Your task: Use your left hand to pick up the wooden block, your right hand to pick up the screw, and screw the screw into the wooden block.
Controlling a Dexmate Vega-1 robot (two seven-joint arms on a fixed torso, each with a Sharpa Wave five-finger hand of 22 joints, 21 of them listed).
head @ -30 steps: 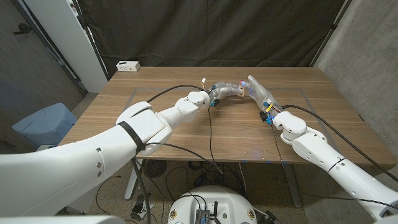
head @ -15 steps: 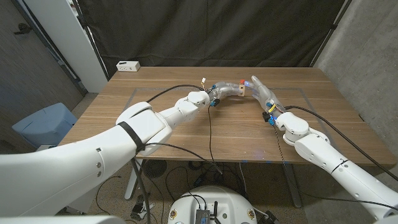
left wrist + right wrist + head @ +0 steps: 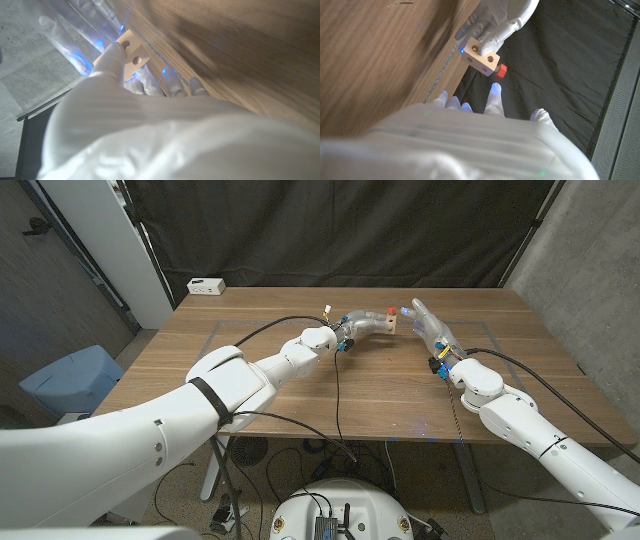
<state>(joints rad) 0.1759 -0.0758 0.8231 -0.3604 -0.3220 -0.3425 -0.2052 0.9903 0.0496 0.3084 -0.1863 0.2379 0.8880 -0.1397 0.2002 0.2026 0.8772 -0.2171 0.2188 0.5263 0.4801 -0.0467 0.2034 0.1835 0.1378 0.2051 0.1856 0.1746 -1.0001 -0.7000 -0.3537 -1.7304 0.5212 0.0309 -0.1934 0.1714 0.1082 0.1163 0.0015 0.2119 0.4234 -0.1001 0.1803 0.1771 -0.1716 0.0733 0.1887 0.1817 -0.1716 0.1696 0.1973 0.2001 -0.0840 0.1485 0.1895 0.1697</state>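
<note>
On the wooden table (image 3: 300, 395), toward its far middle, the wooden block (image 3: 480, 56) is gripped in the fingers of the left hand (image 3: 362, 326) and held raised, with the red-headed screw (image 3: 501, 70) already seated in one face. The right hand (image 3: 428, 327) is seen just to the right of the block, fingers spread and holding nothing. The turning appears to be in hand or nearly done. For this step, the block should be kept steady and square by the left hand, and the screw head should be pinched lightly and turned about its own axis, so that no sideways push tilts it.
</note>
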